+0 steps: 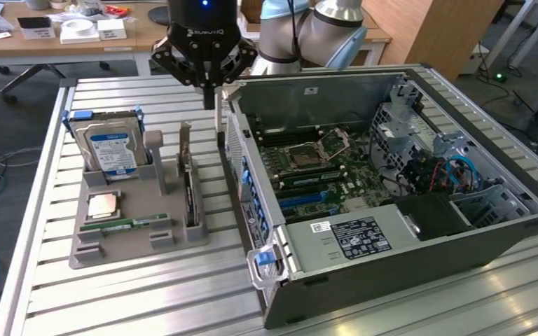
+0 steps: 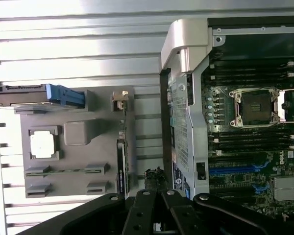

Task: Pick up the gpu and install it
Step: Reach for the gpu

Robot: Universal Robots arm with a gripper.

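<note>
Fingers (image 1: 209, 85) are pressed together with nothing pinched between them. They point straight down from the arm and hang over the narrow strip between the grey holder (image 1: 148, 190) and the open computer case (image 1: 335, 94), near the far end of the holder.

One gpu (image 1: 190, 201) is here, and it stands on its long edge in a slot along the side of the holder closest to the case. The same holder carries one blue-labelled hard drive (image 1: 112, 148) propped upright, one square processor chip (image 1: 104, 204) lying flat, and one narrow green RAM stick (image 1: 124, 224) standing on its long edge in front of it. All of these sit on a slatted metal desk (image 1: 110, 297).

Beside the gpu, a tall grey post (image 1: 157, 159) of the holder rises on one side and the wall of the case stands just beside it on the other, so the card sits in a tight lane.

Its long axis runs parallel to that wall, far to near in the exterior view, with the silver bracket upright at the far end.
</note>
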